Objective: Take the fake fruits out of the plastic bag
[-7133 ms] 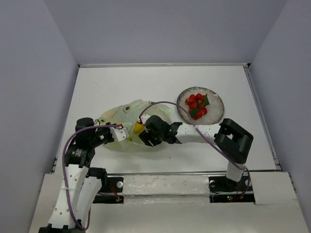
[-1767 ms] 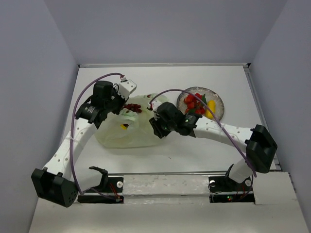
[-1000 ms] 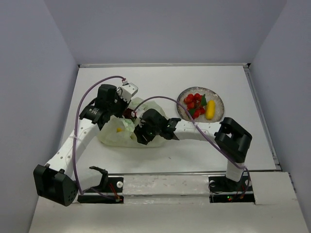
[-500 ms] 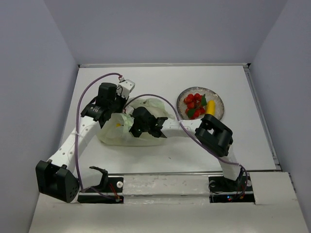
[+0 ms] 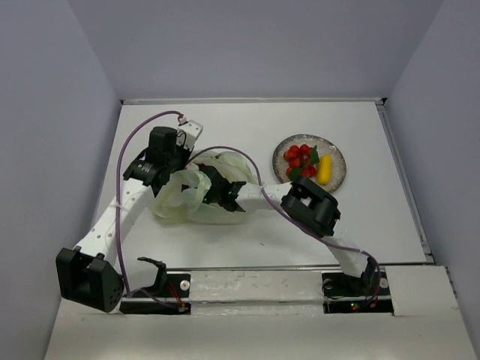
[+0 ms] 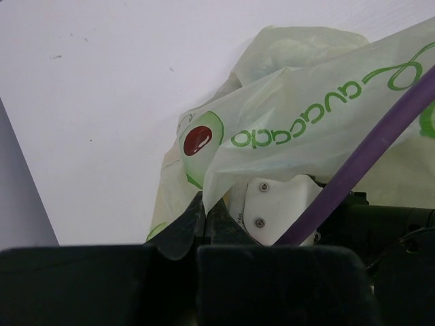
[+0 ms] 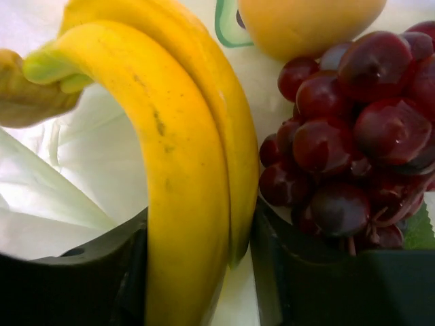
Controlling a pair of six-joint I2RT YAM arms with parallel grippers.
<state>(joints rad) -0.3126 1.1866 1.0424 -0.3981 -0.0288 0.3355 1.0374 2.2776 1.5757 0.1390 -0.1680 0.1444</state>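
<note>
The plastic bag (image 5: 178, 201) lies left of centre, pale green and crinkled. My left gripper (image 5: 189, 159) is shut on a fold of the bag's edge (image 6: 224, 178) and holds it up. My right gripper (image 5: 211, 187) is reached inside the bag. In the right wrist view its jaws sit on either side of a yellow banana (image 7: 183, 170), touching it. A dark purple grape bunch (image 7: 353, 136) lies right of the banana, and a yellow-orange round fruit (image 7: 306, 20) beyond. The red berry cluster (image 5: 301, 159) and a yellow fruit (image 5: 325, 170) lie on the plate.
The grey speckled plate (image 5: 336, 154) stands right of the bag at mid table. My right arm (image 5: 307, 206) stretches leftward across the table in front of the plate. A purple cable (image 6: 367, 163) crosses the left wrist view over the bag.
My right gripper has moved left from the bag's right side and gone into the bag. My left gripper has kept hold of the bag's edge, and the bag has bunched up around the right gripper.
</note>
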